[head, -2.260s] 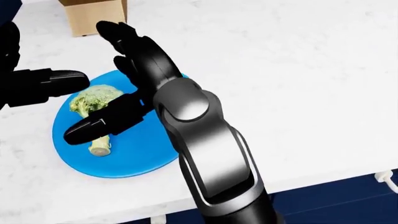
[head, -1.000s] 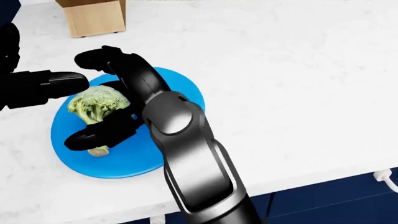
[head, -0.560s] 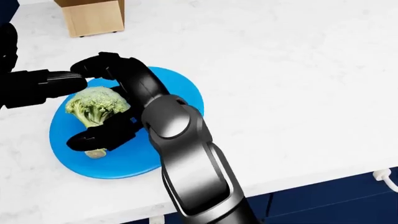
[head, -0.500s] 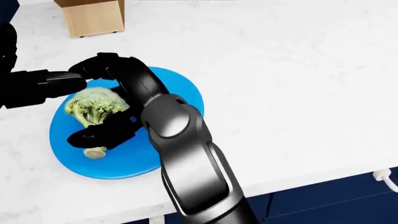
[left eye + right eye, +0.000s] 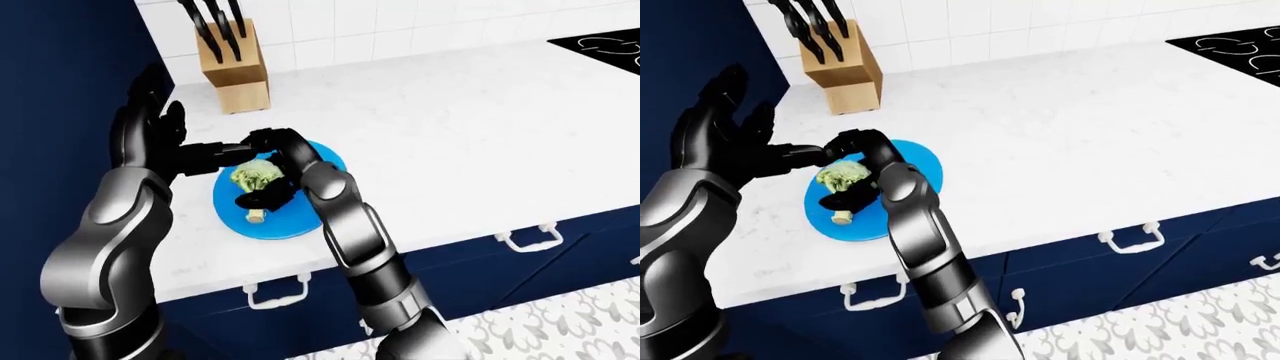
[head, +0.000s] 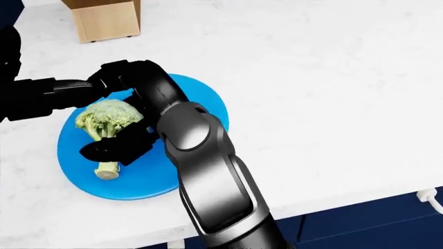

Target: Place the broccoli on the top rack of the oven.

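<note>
Since a moment ago the right hand (image 6: 128, 111) has curled around the broccoli (image 6: 105, 120), stalk end resting on the blue plate (image 6: 201, 101) (left hand (image 5: 725, 142) spread open beside), so lifting comes next.

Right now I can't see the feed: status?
Right hand closed round broccoli, on plate. Left hand open beside it. Oven out of view.

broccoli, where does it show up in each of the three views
Left-eye view: broccoli left of centre, on the blue plate.
Head view: centre-left, wrapped by the right hand.
Right-eye view: left of centre, on the plate.
Shared landmark: the knife block, toward the top left of each view.
</note>
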